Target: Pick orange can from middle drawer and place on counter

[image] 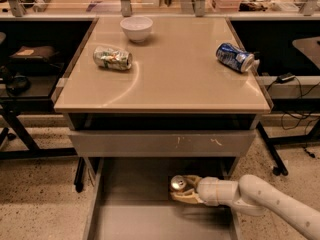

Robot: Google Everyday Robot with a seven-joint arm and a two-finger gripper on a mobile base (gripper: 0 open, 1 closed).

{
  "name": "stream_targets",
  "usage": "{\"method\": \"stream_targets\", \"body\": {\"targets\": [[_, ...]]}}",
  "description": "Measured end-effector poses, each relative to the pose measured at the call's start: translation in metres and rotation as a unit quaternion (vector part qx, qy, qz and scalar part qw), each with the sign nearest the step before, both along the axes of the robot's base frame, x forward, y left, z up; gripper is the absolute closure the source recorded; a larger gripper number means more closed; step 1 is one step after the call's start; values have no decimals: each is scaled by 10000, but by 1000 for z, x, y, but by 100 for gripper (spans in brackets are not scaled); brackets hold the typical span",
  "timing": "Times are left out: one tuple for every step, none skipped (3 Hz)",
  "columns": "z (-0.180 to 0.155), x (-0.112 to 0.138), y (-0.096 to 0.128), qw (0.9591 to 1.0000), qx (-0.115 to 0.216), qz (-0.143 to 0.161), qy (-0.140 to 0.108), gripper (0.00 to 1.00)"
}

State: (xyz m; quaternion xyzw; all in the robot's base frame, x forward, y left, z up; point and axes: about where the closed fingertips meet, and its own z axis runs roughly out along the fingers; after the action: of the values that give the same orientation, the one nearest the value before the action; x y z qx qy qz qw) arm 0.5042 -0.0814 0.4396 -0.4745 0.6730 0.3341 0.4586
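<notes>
The orange can (177, 183) stands upright in the open middle drawer (125, 204), near its back right, with its silver top showing. My gripper (184, 189) reaches in from the right, and its beige fingers (186, 197) lie around the can's body. The counter (165, 79) is the beige tabletop above the drawer.
On the counter lie a crushed green-white can (113, 58) at the left, a blue can (235, 57) at the right edge and a white bowl (136, 28) at the back. A grey front panel (160, 143) with scratch marks hangs above the drawer. Dark desks flank both sides.
</notes>
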Motion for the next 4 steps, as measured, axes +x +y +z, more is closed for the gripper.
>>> {"method": "stream_targets", "body": {"targets": [[40, -9, -12, 9997, -159, 11, -176, 100], [101, -7, -26, 9980, -491, 73, -394, 100], [184, 1, -36, 9948, -737, 231, -667, 100], [184, 1, -35, 9948, -734, 231, -664, 100]]}}
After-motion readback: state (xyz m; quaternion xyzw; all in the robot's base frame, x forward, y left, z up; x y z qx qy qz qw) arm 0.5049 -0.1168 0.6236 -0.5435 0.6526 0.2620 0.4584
